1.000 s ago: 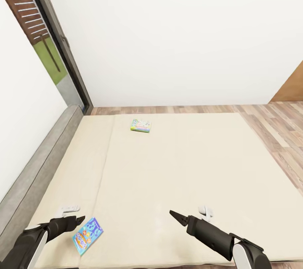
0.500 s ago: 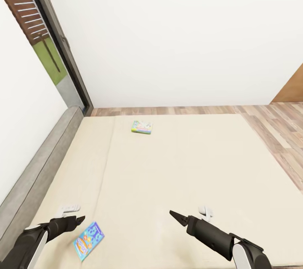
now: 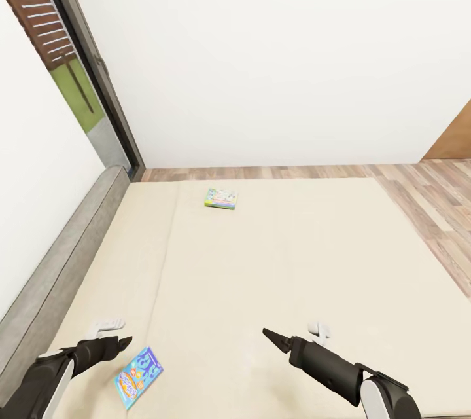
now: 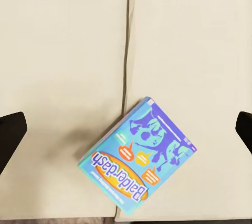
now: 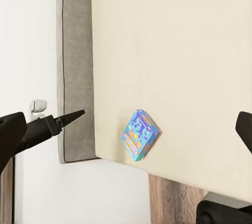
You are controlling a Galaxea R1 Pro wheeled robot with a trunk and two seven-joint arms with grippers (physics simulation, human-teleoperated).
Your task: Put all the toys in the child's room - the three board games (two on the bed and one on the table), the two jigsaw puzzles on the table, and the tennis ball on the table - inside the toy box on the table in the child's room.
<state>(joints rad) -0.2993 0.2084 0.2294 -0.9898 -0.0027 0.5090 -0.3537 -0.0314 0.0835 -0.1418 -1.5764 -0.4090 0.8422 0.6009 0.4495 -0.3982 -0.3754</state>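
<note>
Two board games lie on the beige bed [image 3: 281, 262]. The near one, a blue box [image 3: 137, 370] marked Balderdash, lies flat close to the bed's front edge, just right of my left gripper [image 3: 124, 341]. The left wrist view looks straight down on this box [image 4: 139, 158], and the gripper [image 4: 126, 132] is open above it, fingers wide apart and touching nothing. The second game, a pale green box [image 3: 220, 198], lies far up the bed near its back edge. My right gripper [image 3: 267, 332] hovers open over bare mattress at the front right. In the right wrist view the blue box [image 5: 139, 134] shows beside the left arm.
A grey padded headboard [image 3: 59, 262] runs along the bed's left side, against a white wall. A louvred glass door [image 3: 72, 72] stands at the far left corner. Wooden floor [image 3: 432, 203] borders the bed at the back and right.
The bed and both games have slid slightly down the head view while the arms keep their place in it, so the camera has shifted. Nothing was taken hold of.
</note>
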